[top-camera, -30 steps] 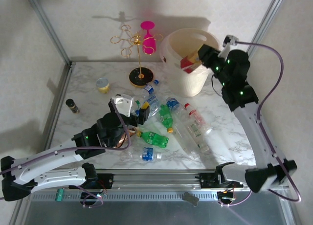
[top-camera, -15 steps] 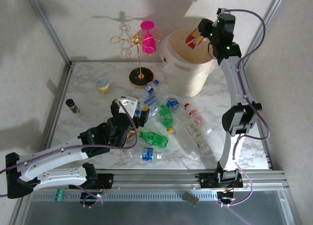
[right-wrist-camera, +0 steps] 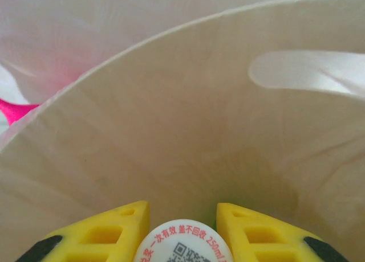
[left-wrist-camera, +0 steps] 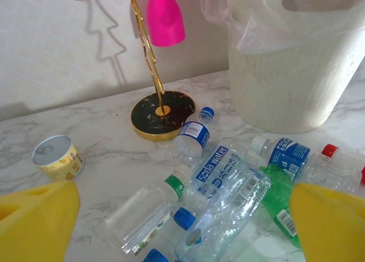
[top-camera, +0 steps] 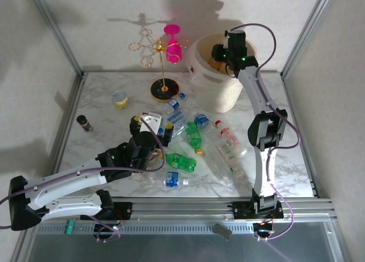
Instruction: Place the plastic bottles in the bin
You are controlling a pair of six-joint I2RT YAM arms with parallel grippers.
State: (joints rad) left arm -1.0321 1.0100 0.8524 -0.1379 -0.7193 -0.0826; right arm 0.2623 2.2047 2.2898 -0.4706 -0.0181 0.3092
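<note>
white arms [top-camera: 57, 182], purple cables [top-camera: 299, 139], yellow fingers [right-wrist-camera: 262, 233]

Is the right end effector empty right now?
No, the right end effector grips a white-capped bottle between its yellow fingers, the bin's inner wall ahead.

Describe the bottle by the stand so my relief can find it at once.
Find the big cream bin at the back, then the round black base left of it. The bottle lies beside that base: small, clear, blue cap and label, the pile's rearmost bottle.
</note>
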